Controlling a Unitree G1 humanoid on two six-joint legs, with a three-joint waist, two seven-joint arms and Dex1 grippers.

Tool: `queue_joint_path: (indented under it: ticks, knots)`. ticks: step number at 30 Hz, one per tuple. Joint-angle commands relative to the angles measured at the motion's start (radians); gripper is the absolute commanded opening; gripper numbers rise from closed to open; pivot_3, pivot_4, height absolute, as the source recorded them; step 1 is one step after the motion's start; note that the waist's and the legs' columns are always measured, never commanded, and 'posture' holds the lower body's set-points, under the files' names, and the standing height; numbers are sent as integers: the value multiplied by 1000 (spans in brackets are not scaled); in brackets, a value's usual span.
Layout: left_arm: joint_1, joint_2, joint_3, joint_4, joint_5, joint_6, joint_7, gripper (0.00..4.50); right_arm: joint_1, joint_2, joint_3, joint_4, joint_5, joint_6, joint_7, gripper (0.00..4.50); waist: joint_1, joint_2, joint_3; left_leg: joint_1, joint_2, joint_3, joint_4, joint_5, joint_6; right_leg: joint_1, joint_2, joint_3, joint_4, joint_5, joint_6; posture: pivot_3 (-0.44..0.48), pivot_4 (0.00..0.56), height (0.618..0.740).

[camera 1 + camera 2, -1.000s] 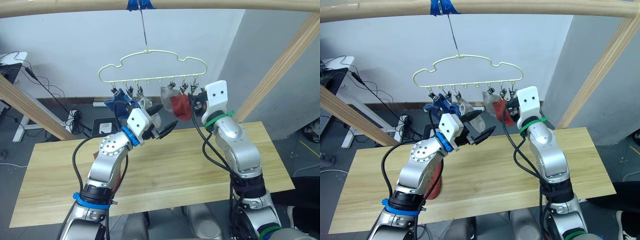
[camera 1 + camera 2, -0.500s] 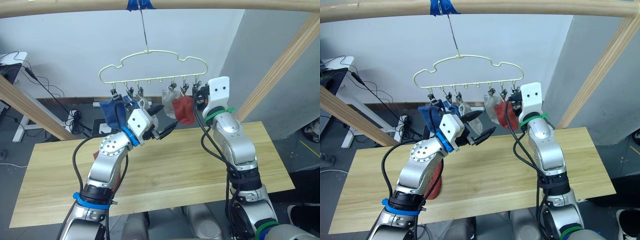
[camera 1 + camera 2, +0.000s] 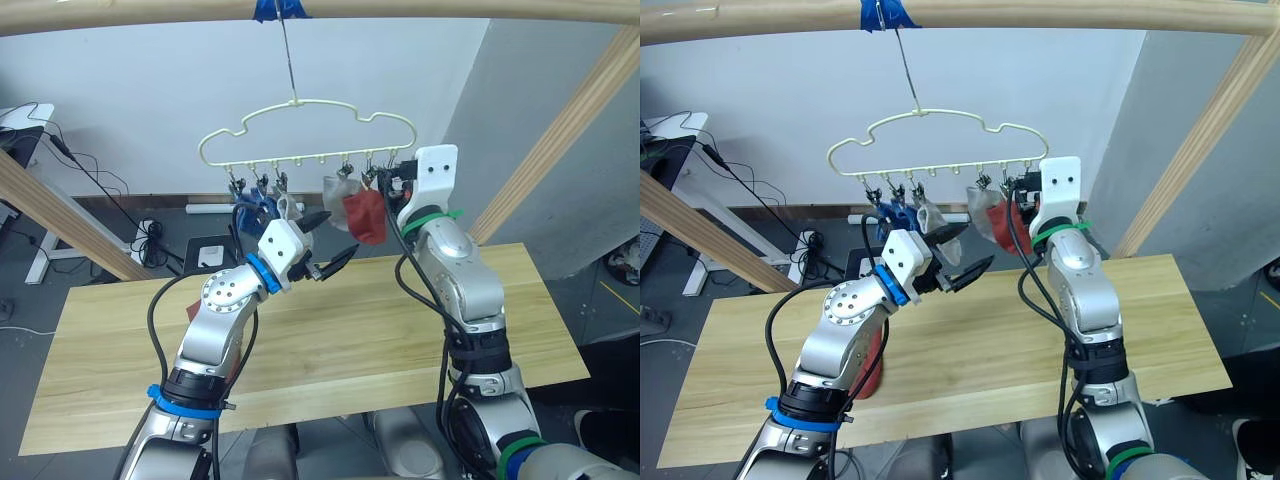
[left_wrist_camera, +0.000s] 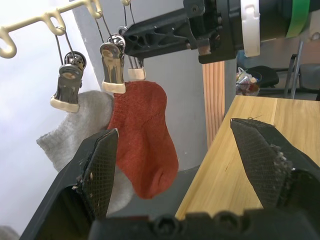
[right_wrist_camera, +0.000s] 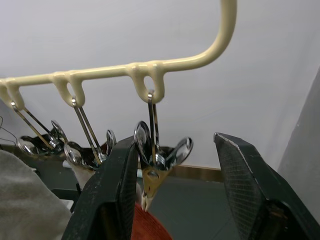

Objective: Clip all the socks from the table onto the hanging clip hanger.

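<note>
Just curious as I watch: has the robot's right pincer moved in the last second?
Yes. The right pincer has risen toward the clip hanger, judged against the wooden pole overhead, and now brackets the end clip.

The clip hanger [image 3: 305, 133] is pale yellow wire with silvery metal clips [image 5: 159, 159] tipped in cream. From it hang a rust-red sock [image 4: 145, 140], a light grey sock [image 4: 75, 127] and a blue sock [image 3: 252, 208]. Another rust-red sock [image 3: 870, 370] lies on the tabletop [image 3: 350, 330], which is light, pale-yellow wood with faint plank lines. The left claw [image 3: 325, 245] has black fingers with a fine mesh texture; the right claw [image 5: 175, 200] is black too. Blue tape [image 3: 278, 10] wraps the light wooden pole [image 3: 450, 10].
</note>
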Motion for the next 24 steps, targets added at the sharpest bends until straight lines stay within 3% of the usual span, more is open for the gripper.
queue_joint_path:
  ticks: [1, 24]
  knots:
    - [-4, -5, -6, -36, 7, -26, 2, 3965, -23, 12, -14, -16, 23, 2, 1, 2452, 0, 0, 0, 0, 0, 0, 0, 0, 0, 0, 0, 0, 0, 0, 0, -198, 204, 740]
    - [-1, -10, -10, -25, 16, -29, 3, 3965, -26, 44, -20, -20, 44, 17, -19, 2452, 0, 0, 0, 0, 0, 0, 0, 0, 0, 0, 0, 0, 0, 0, 0, -199, 208, 740]
